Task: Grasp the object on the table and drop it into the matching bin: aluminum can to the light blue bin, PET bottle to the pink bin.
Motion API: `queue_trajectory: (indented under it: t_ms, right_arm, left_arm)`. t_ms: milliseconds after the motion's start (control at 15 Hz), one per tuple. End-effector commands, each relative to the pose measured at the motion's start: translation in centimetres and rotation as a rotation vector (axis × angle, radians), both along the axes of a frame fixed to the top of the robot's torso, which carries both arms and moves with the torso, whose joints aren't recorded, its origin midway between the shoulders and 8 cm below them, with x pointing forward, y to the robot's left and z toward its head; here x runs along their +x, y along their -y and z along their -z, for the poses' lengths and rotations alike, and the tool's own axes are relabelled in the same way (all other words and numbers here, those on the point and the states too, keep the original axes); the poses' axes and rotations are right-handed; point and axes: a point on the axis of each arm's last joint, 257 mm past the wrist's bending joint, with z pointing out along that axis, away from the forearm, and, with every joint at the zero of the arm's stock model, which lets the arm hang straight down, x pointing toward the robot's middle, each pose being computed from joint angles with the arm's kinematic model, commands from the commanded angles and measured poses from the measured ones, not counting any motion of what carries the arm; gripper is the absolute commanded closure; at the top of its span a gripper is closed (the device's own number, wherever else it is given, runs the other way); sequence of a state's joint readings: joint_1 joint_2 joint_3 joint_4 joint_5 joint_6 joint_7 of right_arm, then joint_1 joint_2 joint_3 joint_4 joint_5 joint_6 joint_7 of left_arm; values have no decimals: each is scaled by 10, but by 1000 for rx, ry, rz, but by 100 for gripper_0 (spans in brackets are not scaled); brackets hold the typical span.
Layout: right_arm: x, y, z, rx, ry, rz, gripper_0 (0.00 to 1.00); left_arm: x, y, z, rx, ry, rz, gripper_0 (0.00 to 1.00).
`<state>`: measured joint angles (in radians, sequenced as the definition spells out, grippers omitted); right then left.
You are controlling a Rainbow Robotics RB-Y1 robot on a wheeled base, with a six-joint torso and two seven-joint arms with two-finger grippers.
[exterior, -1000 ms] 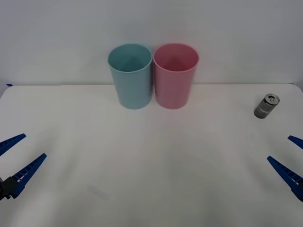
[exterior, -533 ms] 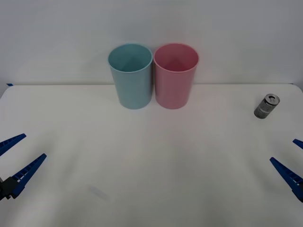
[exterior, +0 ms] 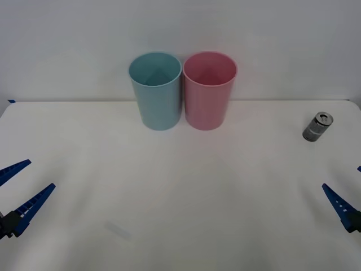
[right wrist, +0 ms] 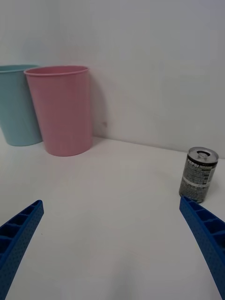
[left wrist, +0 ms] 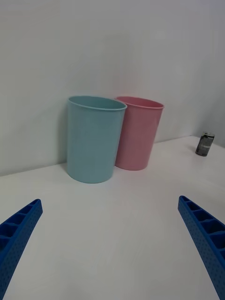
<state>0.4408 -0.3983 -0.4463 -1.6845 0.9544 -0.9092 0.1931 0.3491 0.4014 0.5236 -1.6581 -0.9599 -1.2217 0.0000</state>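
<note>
Item: small dark grey aluminium drink can (exterior: pixel 317 126) with silver top, standing upright and untouched on the wide white matte table (exterior: pixel 180 192), well to the right of the tall pink plastic bin (exterior: pixel 209 90), which touches the matching light blue bin (exterior: pixel 155 90). Right gripper (right wrist: pixel 112 248) and left gripper (left wrist: pixel 110 243): fingers spread, empty, raised over the table's right and left sides. Status: nothing grasped; approach, grasp, carry and drop into the light blue bin all remain.

Metal can (exterior: pixel 317 126) (shiny top) — matte table (exterior: pixel 180 192)
</note>
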Motion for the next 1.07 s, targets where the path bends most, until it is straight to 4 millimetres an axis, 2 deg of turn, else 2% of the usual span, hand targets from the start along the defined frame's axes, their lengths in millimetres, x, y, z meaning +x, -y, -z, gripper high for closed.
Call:
queue_trajectory:
  t_ms: [67, 400, 600, 1067]
  right_arm:
    - [11, 12, 9, -69, 10, 84, 0]
    - [34, 21, 23, -48, -19, 181, 0]
    - [59, 31, 35, -16, -31, 203, 0]
    - [111, 54, 50, 29, -57, 293, 0]
  left_arm:
    - [0, 0, 0, 0, 0, 0, 0]
    - [0, 0, 0, 0, 0, 0, 0]
    - [0, 0, 0, 0, 0, 0, 0]
    - [0, 0, 0, 0, 0, 0, 0]
